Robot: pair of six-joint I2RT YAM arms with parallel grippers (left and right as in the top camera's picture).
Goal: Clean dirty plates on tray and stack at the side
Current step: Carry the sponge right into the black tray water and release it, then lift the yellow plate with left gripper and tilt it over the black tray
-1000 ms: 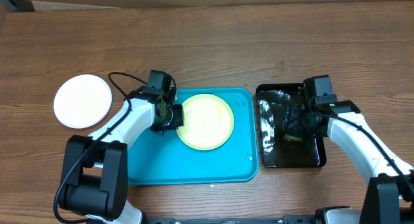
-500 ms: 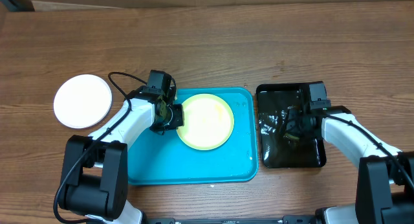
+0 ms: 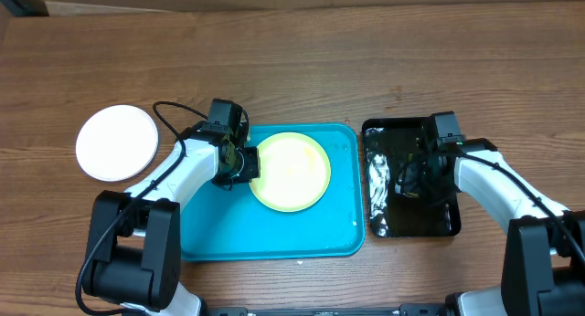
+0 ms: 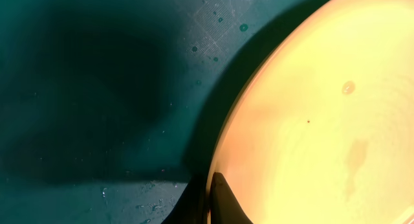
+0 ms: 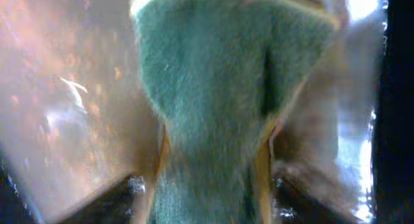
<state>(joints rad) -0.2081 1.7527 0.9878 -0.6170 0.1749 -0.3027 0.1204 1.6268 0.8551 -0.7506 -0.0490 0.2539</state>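
Over the last second the only movement I record is on the right. The right gripper [image 3: 409,177] has worked back and forth inside the black tray [image 3: 439,223], and the glints on the liquid there have shifted with it. I read this as wetting or wringing the sponge [image 5: 213,101], so scrubbing of this plate has not yet begun.

The left gripper [image 3: 239,163] has not moved. It stays clenched on the left rim of the pale yellow plate [image 3: 291,172], which lies on the turquoise tray [image 3: 219,229], toward its far right part. One white plate [image 3: 117,142] sits on the table [image 3: 274,60], well to the left of the tray. I see no third plate.

The right wrist view shows what the overhead cannot: the green-faced sponge with yellow edges is pinched between the jaws, over the wet tray floor. The left wrist view shows a faint brownish smear [image 4: 356,160], a dark speck and a droplet on the yellow plate, none of them legible from above. It also shows water beads on the tray surface.
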